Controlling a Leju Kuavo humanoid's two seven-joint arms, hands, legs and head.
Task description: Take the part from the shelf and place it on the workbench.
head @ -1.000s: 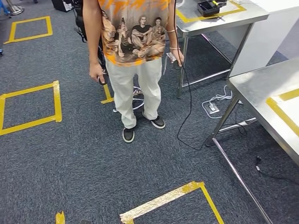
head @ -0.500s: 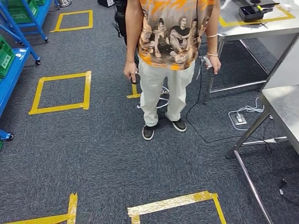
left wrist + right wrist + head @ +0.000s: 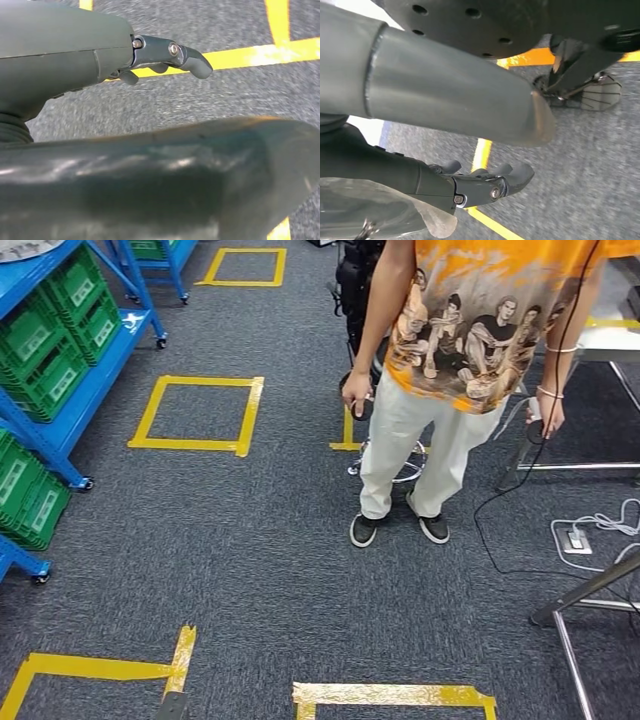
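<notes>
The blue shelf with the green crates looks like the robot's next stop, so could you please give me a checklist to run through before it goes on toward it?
1. Blue shelf in sight: ok, to the left in the head view.
2. Green crates on it: ok; the part inside: cannot tell.
3. Left hand free: ok, nothing held, hanging over the carpet.
4. Right hand free: ok, nothing held.
5. Way clear of the person: not ok, standing close ahead to the right, trailing a black cable.
6. Carpet toward the shelf: ok, only yellow tape squares.
</notes>
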